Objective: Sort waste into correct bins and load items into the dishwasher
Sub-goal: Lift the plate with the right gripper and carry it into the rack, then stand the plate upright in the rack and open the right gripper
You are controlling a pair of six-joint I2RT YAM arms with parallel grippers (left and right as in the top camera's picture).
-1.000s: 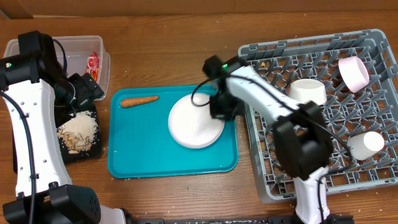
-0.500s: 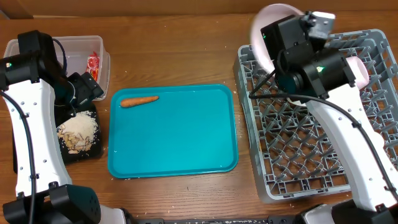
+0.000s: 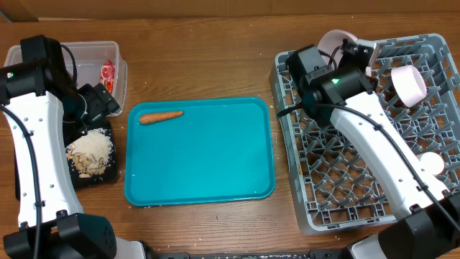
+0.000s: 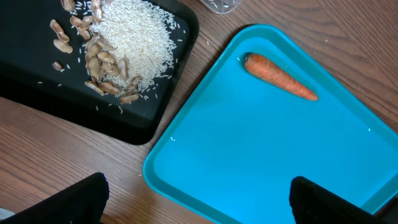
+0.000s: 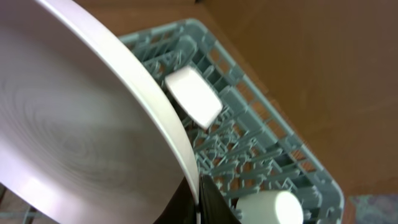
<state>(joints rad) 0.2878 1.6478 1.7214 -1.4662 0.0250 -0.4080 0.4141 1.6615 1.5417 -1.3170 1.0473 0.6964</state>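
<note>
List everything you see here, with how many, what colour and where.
teal tray: one, teal, centre
carrot: one, orange, on teal tray
clear tub: one, transparent, far left
red wrapper: one, red, in clear tub
black tray: one, black, near left
rice and scraps: one pile, white-beige, in black tray
dish rack: one, grey, right
plate: one, white, on edge over dish rack
cup: one, pinkish, in dish rack
bowl: one showing, white, in dish rack
left gripper: one, black, open, by black tray
right gripper: one, black, shut on plate's rim

Bright even light from above, soft shadows; right wrist cam blurry, plate [image 5: 68, 124] motion-smeared; left wrist pic sharp
</note>
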